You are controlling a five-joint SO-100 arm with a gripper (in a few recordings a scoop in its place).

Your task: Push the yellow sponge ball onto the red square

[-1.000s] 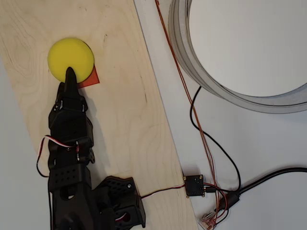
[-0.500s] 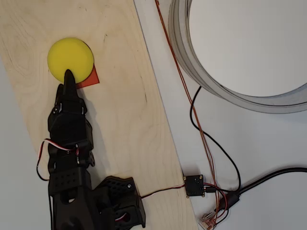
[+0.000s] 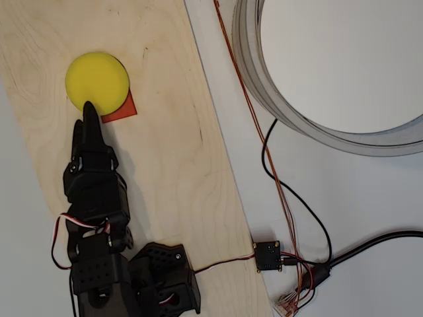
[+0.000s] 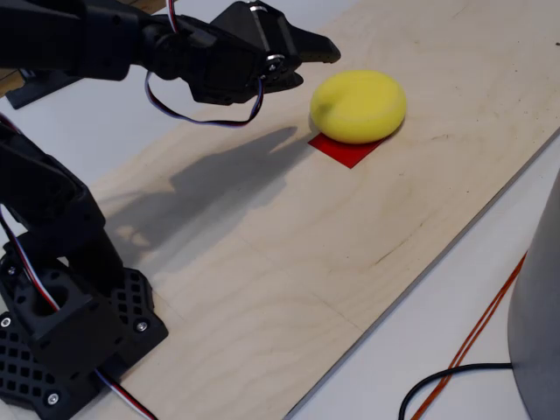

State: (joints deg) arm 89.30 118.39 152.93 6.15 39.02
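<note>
The yellow sponge ball (image 3: 97, 80) (image 4: 359, 105) rests on the wooden board and covers part of the red square (image 3: 122, 111) (image 4: 347, 149), whose lower right corner sticks out from under it. My black gripper (image 3: 89, 111) (image 4: 325, 50) is part open, its pointed tip just at the ball's near edge in the overhead view. In the wrist view the tip hangs above the board, close to the ball and apart from it.
The light wooden board (image 3: 172, 152) runs diagonally on a white table. A large grey ring (image 3: 264, 86) lies at upper right. Red and black cables (image 3: 277, 178) and a small black module (image 3: 268, 255) lie right of the board. My arm base (image 4: 61, 324) stands at the board's near end.
My gripper has drawn back from the ball and shifted slightly left; its tip now overlaps the ball less in the overhead view. The ball and the square have not moved.
</note>
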